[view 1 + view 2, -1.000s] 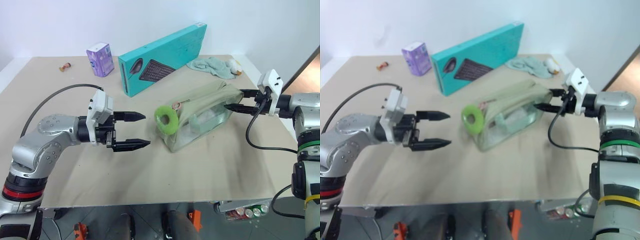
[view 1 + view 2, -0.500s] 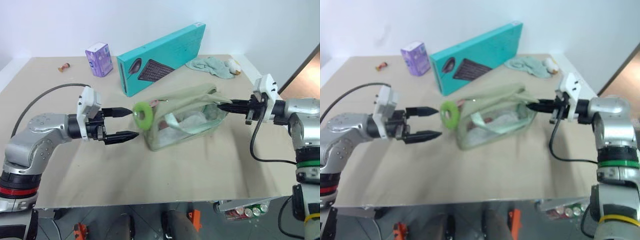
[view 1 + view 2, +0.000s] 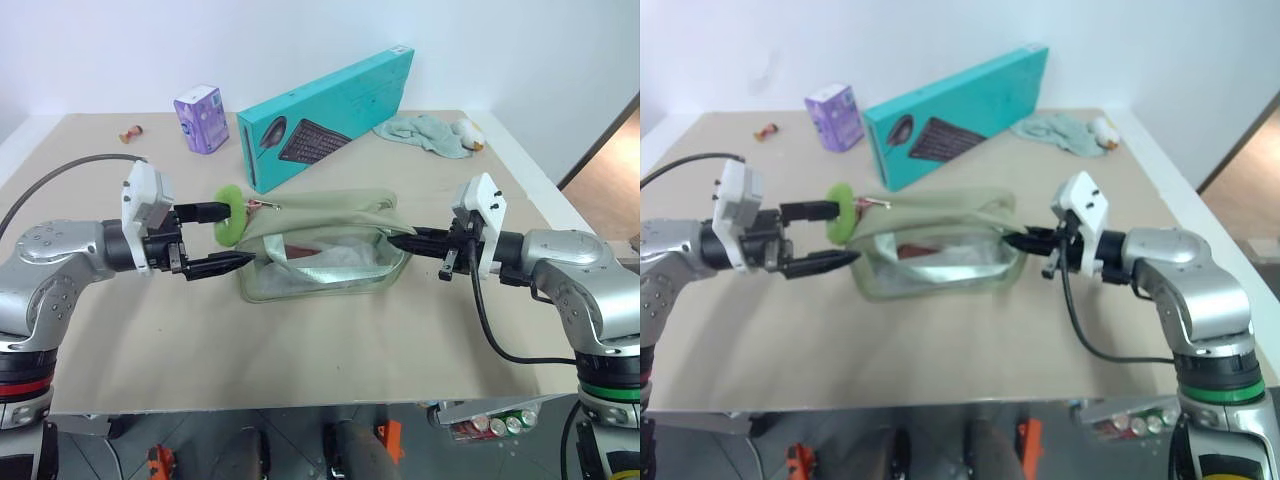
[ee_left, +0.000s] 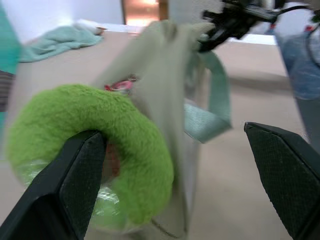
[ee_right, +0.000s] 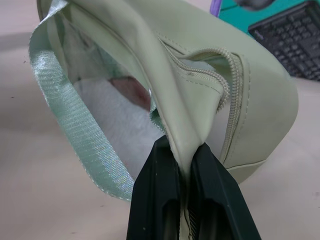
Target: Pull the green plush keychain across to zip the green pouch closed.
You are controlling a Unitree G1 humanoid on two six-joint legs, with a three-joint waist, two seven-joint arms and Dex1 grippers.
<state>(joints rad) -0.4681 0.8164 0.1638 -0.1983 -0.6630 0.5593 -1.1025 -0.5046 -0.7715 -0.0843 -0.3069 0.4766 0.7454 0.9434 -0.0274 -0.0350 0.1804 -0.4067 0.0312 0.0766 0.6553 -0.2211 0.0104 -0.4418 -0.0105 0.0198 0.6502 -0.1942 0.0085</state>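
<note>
Boxy pale olive-green fabric pouch (image 3: 320,262) resting mid-table (image 3: 330,350). Right tool (image 5: 184,172) pinching pouch end fabric. Left tool (image 3: 222,238) spread wide, one finger through fuzzy lime-green ring keychain (image 3: 229,214) at opposite end.

Head stereo pair looked forward and down over the table (image 3: 330,370), both eyes sharing the green pouch (image 3: 320,250) mid-table. Each wrist camera sat close, aimed along its own fingers at opposite ends of that pouch.
</note>
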